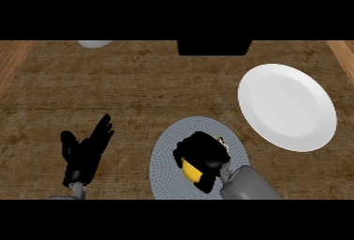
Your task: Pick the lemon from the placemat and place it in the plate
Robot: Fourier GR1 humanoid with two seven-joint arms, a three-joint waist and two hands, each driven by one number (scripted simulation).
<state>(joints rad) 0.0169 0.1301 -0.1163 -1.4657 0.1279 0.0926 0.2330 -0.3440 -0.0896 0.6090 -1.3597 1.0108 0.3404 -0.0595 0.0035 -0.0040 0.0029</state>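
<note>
right hand (202, 154) clasping the lemon (189, 170) over the grey placemat (166, 154).
the fingers curl round the lemon, hiding all but a yellow patch at its lower left; whether it touches the mat cannot be told. the white plate (287, 105) lies apart, to the upper right, on the counter (138, 84). the left hand (84, 152) rests at lower left, fingers straight and up.

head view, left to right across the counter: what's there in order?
left hand, open and resting near the lower edge → grey placemat → right hand curled over the lemon on the placemat → white plate.
</note>
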